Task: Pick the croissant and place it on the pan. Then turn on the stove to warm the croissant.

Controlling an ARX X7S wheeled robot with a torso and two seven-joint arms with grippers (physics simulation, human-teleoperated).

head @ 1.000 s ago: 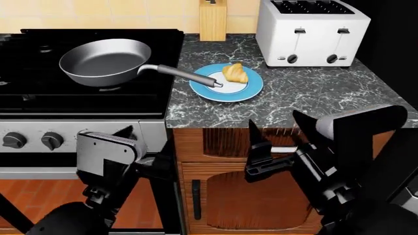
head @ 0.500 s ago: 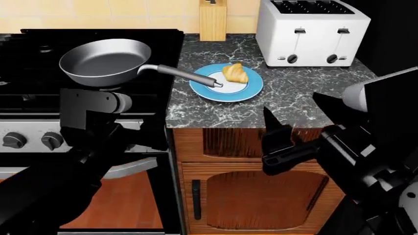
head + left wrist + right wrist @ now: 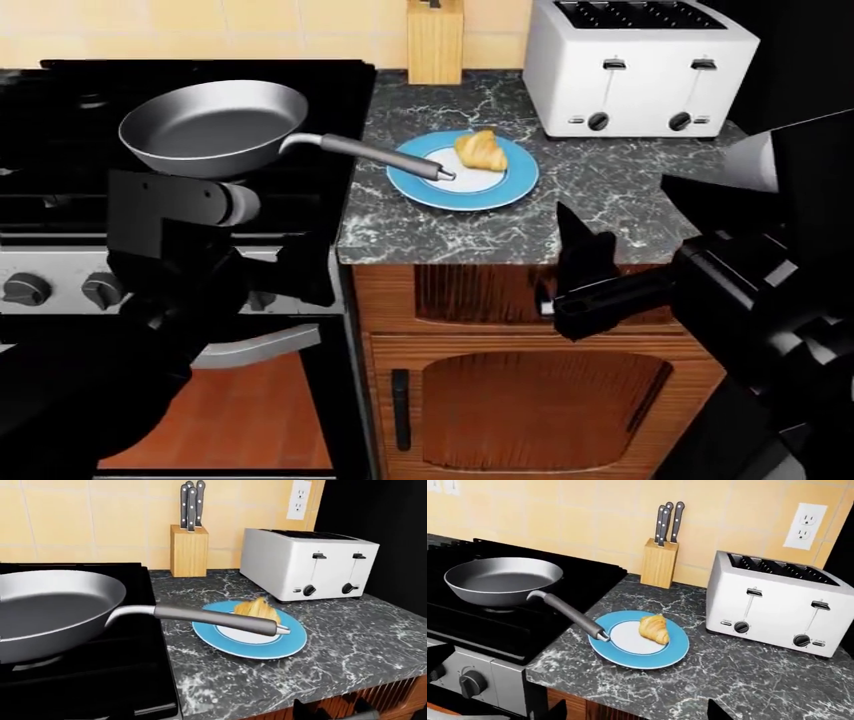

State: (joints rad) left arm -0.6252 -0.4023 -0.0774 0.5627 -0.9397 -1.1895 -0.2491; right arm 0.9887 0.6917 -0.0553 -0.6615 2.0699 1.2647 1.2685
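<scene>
The croissant (image 3: 481,150) lies on a blue-rimmed white plate (image 3: 454,190) on the marble counter; it also shows in the left wrist view (image 3: 257,609) and the right wrist view (image 3: 654,628). The pan (image 3: 207,125) sits empty on the stove (image 3: 80,200), its handle reaching over the plate's rim. My left gripper (image 3: 287,275) hangs open in front of the stove's front panel. My right gripper (image 3: 577,275) is open and empty in front of the counter edge, below the plate. Only its fingertips (image 3: 714,709) show in the right wrist view.
A white toaster (image 3: 641,65) stands at the back right of the counter. A wooden knife block (image 3: 434,40) stands behind the plate. Black stove knobs (image 3: 27,290) sit on the steel front panel. A wooden cabinet door (image 3: 534,400) is below the counter.
Both arms have risen toward counter height. The left arm swung up in front of the stove panel, and the right gripper moved up and to the right. Croissant and pan have not moved.
</scene>
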